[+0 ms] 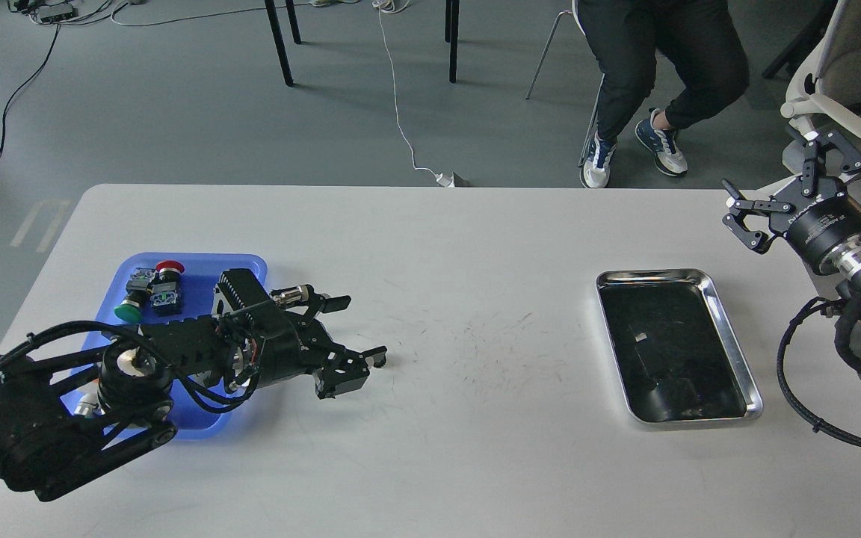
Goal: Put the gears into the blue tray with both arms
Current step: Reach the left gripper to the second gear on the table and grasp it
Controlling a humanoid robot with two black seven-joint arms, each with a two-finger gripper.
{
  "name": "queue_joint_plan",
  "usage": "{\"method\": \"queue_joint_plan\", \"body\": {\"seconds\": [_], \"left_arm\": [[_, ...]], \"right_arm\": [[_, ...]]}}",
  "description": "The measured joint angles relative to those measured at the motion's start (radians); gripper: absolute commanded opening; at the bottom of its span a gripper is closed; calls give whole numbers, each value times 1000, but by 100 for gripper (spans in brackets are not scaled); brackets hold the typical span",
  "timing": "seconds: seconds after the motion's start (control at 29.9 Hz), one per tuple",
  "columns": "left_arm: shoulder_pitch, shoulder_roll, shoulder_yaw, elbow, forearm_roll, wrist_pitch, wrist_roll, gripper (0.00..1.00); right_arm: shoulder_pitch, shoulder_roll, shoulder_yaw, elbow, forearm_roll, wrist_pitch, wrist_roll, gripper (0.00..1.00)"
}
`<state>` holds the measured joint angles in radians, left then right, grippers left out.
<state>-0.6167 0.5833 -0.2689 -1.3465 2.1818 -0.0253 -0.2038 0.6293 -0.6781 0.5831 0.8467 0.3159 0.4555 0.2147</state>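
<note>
Left gripper [359,357] lies low on the white counter [475,463] at centre-left, jaws spread wide right where a gear would sit, the gear itself hidden. Blue tray [247,270] sits behind that arm at left. Right gripper [774,190], upper right, hovers with jaws wide, empty.

Blue tray [247,269] lies left on the table [475,463], steel tray [729,329] right.
</note>
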Motion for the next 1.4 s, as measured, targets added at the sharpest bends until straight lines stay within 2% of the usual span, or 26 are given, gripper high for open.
{"method": "queue_joint_plan", "body": {"seconds": [0.33, 0.84, 1.07, 1.17, 1.2, 1.3, 1.4], "left_arm": [[6, -76, 21, 56, 0, 1, 0, 88], [35, -118, 31, 164, 0, 16, 0, 62], [36, -134, 35, 189, 0, 21, 1, 39], [36, -134, 35, 191, 0, 21, 1, 18], [36, -133, 35, 191, 0, 21, 1, 14], [37, -131, 35, 191, 0, 20, 1, 7], [37, -128, 35, 188, 0, 20, 1, 6]], "right_arm": [[-5, 17, -3, 3, -7, 0, 0, 95], [-27, 46, -5, 4, -87, 0, 0, 95], [-29, 56, -5, 6, -89, 0, 2, 95], [-31, 57, -6, 7, -89, 0, 2, 95], [-33, 58, -6, 7, -89, 0, 2, 95], [-35, 58, -6, 7, -89, 0, 2, 95], [-35, 65, -6, 7, -90, 0, 2, 95]]}}
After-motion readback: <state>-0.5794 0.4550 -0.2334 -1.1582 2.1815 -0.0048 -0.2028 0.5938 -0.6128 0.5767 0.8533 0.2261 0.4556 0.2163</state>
